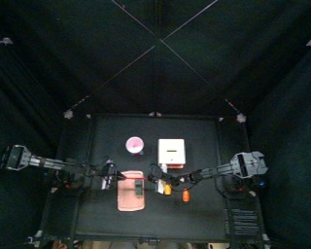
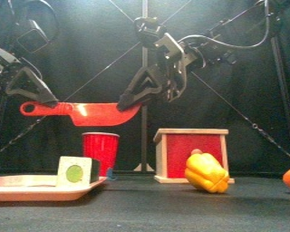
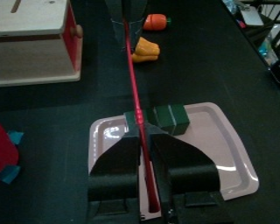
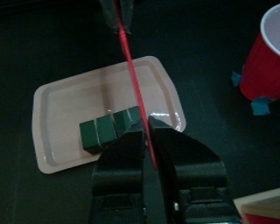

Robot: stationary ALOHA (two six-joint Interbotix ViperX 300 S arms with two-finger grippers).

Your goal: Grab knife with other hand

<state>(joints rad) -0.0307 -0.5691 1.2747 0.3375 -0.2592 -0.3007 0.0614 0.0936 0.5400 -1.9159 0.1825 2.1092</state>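
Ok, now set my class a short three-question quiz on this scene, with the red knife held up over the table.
1. True or false: the knife lies flat on the tray.
2. What colour is the cup? A blue, B red, C green.
3. Which vegetable lies just in front of the wooden box?
Key: 1 false, it is up in the air; 2 B; 3 the yellow pepper.

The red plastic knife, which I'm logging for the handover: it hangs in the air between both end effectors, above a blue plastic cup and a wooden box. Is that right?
Not quite: the cup is red, not blue. The front view shows the red plastic knife in the air between the left end effector and right end effector, above a red plastic cup and a wooden box.
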